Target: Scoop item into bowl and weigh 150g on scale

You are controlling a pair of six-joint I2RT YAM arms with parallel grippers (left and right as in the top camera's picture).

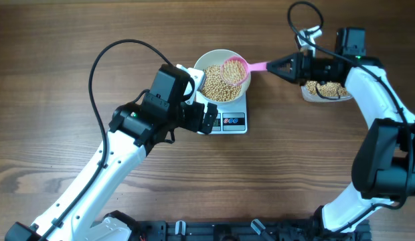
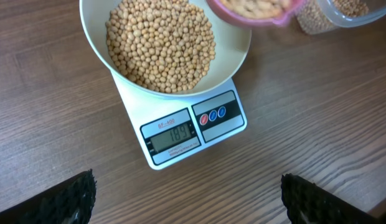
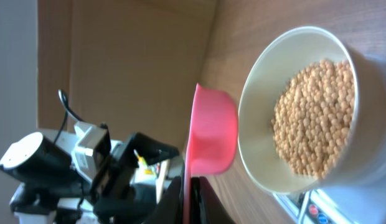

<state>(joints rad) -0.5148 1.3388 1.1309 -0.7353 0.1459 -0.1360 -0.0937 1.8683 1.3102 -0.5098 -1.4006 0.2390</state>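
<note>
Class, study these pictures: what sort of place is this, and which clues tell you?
Probably a robotics lab bench, not a kitchen: two white-and-black robot arms at a wooden table, with a round white bowl of tan beans on a small white digital scale.

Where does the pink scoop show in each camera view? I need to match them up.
Overhead: pink scoop above centre, over the right rim of the white bowl, handle running right into the right gripper.
Left wrist: top edge, right of centre, cropped by the frame.
Right wrist: centre, edge-on, just left of the white bowl.
Shared landmark: the white bowl of beans, in all three.
</note>
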